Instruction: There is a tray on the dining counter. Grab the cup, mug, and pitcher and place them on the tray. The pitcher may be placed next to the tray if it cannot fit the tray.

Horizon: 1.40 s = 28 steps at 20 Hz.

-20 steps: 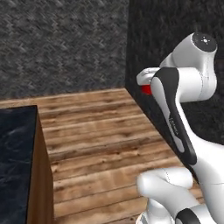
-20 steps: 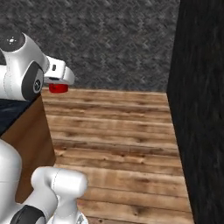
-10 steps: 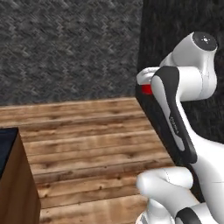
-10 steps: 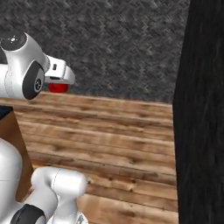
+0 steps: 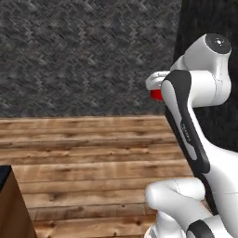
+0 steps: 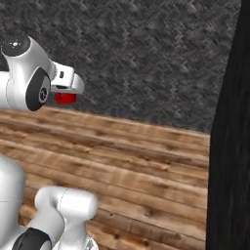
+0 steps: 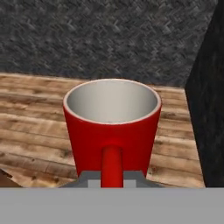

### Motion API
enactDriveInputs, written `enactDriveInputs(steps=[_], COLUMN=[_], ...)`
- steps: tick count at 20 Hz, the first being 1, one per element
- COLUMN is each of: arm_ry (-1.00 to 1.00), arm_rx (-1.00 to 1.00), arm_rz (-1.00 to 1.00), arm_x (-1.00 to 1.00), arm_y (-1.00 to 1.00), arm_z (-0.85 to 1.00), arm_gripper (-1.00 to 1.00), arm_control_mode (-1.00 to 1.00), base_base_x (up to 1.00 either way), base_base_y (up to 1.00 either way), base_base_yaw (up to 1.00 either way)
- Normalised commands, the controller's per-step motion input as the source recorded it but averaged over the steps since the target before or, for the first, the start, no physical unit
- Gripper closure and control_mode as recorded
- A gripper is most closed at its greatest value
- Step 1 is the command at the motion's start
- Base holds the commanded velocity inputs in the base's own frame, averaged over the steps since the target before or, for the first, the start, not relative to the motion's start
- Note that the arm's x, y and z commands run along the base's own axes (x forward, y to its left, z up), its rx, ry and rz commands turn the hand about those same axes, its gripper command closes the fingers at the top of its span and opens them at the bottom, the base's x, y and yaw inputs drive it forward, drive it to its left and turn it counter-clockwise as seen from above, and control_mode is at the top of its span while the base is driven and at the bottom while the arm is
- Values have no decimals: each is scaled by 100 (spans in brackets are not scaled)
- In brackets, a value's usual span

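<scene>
The red mug, white inside, hangs upright above the wooden floor, with my gripper shut on its handle side. From the base it shows as a red patch under the white hand, and again as the mug below the gripper at chest height. A corner of the dining counter, black top over brown wood, sits at the lower left. The tray, cup and pitcher are out of view.
Wooden plank floor stretches ahead to a dark grey woven wall. A tall black block stands close on the right, also seen as the black block beside the mug.
The base has turned: the counter slid left, shrinking to a corner, and the black block shrank on the right. The mug stays held in the same pose.
</scene>
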Motion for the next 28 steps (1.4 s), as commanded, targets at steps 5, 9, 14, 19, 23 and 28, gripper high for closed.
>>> enactDriveInputs(steps=[5,9,14,19,23,28], arm_ry=[0,0,0,0,0,0], arm_rx=[0,0,0,0,0,0], arm_rz=[0,0,0,0,0,0], arm_x=[0,0,0,0,0,0], arm_y=[0,0,0,0,0,0], arm_z=[0,0,0,0,0,0], arm_gripper=[100,100,100,100,100,100], arm_control_mode=[100,100,100,100,100,100], base_base_x=[97,96,88,71,83,86], base_base_y=[-28,-33,-32,-26,-34,-42], base_base_yaw=[32,37,46,58,72,80])
